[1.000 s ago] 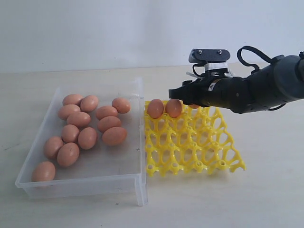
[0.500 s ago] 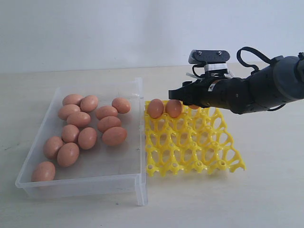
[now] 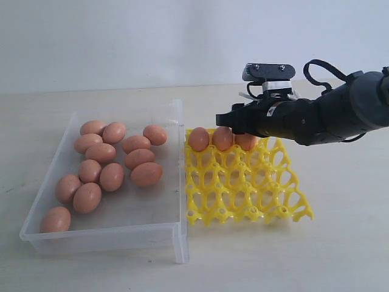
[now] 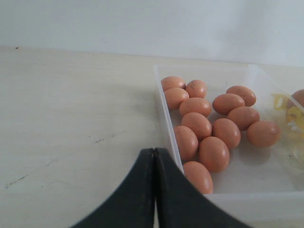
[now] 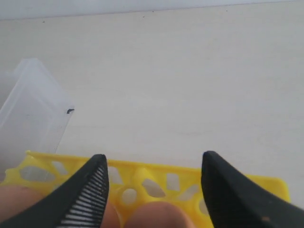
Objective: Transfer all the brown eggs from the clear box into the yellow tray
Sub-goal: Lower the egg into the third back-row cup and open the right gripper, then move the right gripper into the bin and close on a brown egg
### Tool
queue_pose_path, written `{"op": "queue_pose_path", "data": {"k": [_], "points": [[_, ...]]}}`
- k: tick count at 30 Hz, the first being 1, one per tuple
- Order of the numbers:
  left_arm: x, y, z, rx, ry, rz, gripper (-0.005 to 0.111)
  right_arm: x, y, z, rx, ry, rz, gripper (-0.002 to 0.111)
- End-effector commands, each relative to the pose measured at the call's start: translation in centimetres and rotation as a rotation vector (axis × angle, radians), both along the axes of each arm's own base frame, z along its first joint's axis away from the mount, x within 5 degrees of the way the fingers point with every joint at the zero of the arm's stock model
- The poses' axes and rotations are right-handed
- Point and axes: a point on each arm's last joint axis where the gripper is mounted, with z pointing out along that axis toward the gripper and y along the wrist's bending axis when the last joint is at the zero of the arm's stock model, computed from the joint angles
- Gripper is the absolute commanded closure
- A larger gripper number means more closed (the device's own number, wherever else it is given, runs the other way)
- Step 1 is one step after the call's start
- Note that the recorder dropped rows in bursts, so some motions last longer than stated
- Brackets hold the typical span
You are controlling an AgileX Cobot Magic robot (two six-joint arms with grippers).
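Observation:
Several brown eggs lie loose in the clear box on the left. The yellow tray stands beside it and holds three eggs in its back row. My right gripper hovers open just over the third egg. In the right wrist view that egg sits in its cup below my right gripper, with both fingers clear of it. My left gripper is shut and empty, outside the box's near wall, with the eggs in front of it. It does not show in the exterior view.
The clear box's tall right wall stands close against the tray's left edge. The tray's front three rows of cups hold nothing. Bare tabletop lies to the right and in front.
The right jaws have widened and the egg they held now rests in the third cup of the tray's back row. The arm has hardly shifted.

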Motion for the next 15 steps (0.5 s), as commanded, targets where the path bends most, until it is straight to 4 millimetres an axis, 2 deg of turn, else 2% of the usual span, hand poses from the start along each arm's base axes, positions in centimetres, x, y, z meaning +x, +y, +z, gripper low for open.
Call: {"op": "queue_pose_path", "data": {"k": [1,4,6,9,11,12,15], "points": [[0.0,0.0,0.2,-0.001,-0.016,0.002,0.107,0.2,-0.2,2.0,0.018,-0.051,-0.006,0.051],[0.0,0.0,0.2,-0.001,-0.016,0.002,0.107,-0.5,0.3,4.3,0.032,-0.070,0.015,0.053],[0.0,0.0,0.2,-0.001,-0.016,0.002,0.107,-1.4,1.1,5.9,0.007,-0.077,0.070,0.060],[0.0,0.0,0.2,-0.001,-0.016,0.002,0.107,-3.3,3.1,7.8,-0.073,-0.081,0.205,0.084],[0.0,0.0,0.2,-0.001,-0.016,0.002,0.107,-4.7,5.0,8.5,-0.120,-0.022,0.308,0.103],[0.0,0.0,0.2,-0.001,-0.016,0.002,0.107,-5.2,5.9,8.9,-0.132,0.003,0.346,0.108],[0.0,0.0,0.2,-0.001,-0.016,0.002,0.107,-7.2,9.7,10.4,-0.230,0.072,0.553,0.107]]}}
